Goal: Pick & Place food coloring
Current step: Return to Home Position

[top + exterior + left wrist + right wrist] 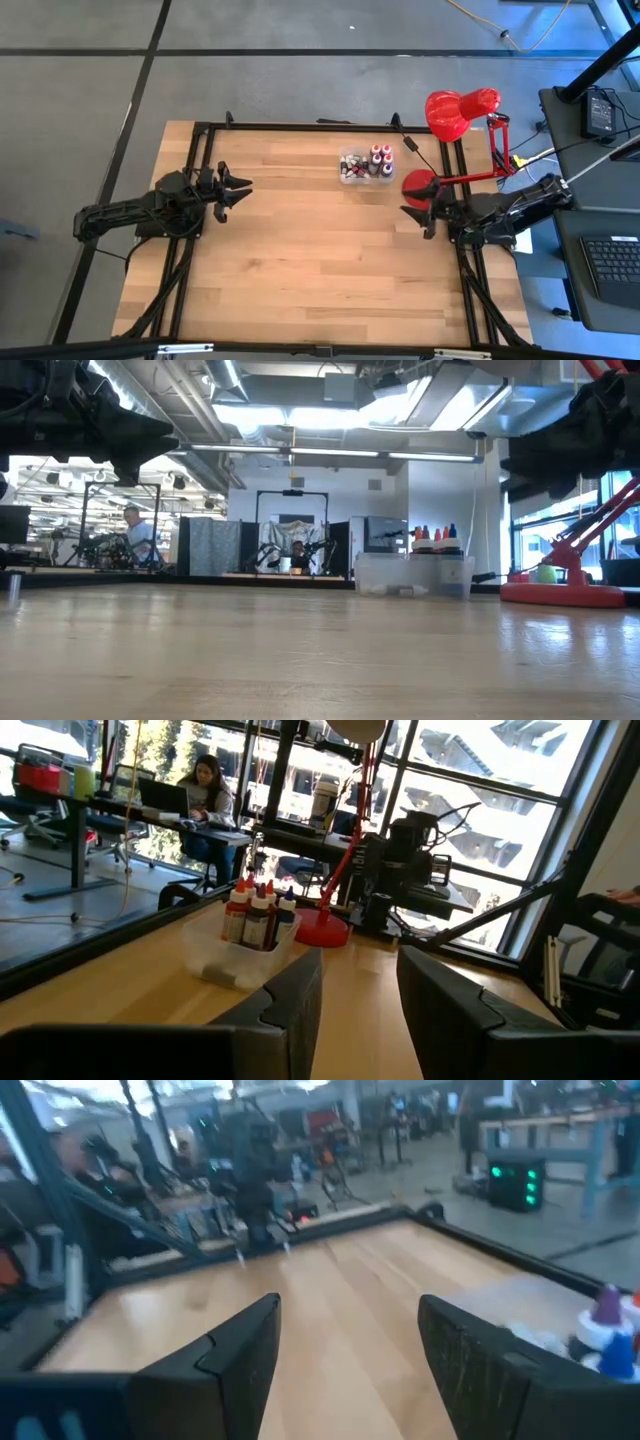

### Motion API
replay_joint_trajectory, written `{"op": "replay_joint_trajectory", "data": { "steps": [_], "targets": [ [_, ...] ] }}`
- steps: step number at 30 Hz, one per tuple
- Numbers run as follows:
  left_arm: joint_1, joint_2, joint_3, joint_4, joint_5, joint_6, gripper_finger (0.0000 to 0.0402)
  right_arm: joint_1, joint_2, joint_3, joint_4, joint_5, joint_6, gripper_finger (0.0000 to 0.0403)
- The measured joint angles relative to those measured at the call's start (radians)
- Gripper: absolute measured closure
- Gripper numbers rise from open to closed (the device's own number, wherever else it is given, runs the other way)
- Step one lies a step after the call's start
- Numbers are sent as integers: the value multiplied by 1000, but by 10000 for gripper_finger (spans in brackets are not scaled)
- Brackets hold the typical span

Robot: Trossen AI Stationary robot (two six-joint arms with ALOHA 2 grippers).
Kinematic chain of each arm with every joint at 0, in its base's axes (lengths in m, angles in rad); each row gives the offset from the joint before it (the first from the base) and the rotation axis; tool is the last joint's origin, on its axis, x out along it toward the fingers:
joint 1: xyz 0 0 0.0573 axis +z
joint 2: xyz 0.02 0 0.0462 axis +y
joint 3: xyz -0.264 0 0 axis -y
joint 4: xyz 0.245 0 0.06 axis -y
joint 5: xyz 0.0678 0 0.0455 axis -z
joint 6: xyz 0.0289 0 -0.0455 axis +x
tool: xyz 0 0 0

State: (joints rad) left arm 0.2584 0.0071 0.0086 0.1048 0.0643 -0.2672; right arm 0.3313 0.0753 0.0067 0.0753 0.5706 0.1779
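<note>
We see the food coloring bottles standing upright together inside a clear tub. The tub sits near the far edge of the table, right of the middle in the high view. The bottle caps show red, dark and whitish, and we cannot count them with certainty. A red lamp leans over that corner, its round base just beside the tub on the right arm's side.

The left gripper hangs above the left side of the table, well apart from the tub and pointing toward the middle. Its fingers are spread with a clear gap between them and hold nothing. Past them, the left wrist view shows bare wood, then the tub and the lamp base.

The right gripper hangs above the right side of the table, near the lamp base and touching neither it nor the tub. Its fingers are likewise spread and empty.

In the low view both arms show only as dark shapes high above the wood. Beyond the table, a person sits at a desk.
</note>
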Motion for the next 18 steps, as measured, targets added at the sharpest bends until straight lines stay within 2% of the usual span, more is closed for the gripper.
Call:
{"op": "replay_joint_trajectory", "data": {
  "steps": [4,9,18],
  "targets": [
    [0,0,0,0,0,0,272,0,-74,0,-1,-69,-44,164],
    [0,0,0,0,0,0,273,0,-74,1,-5,-146,-105,164],
    [0,0,0,1,3,0,274,0,-70,1,-5,-154,-73,164]
  ]
}}
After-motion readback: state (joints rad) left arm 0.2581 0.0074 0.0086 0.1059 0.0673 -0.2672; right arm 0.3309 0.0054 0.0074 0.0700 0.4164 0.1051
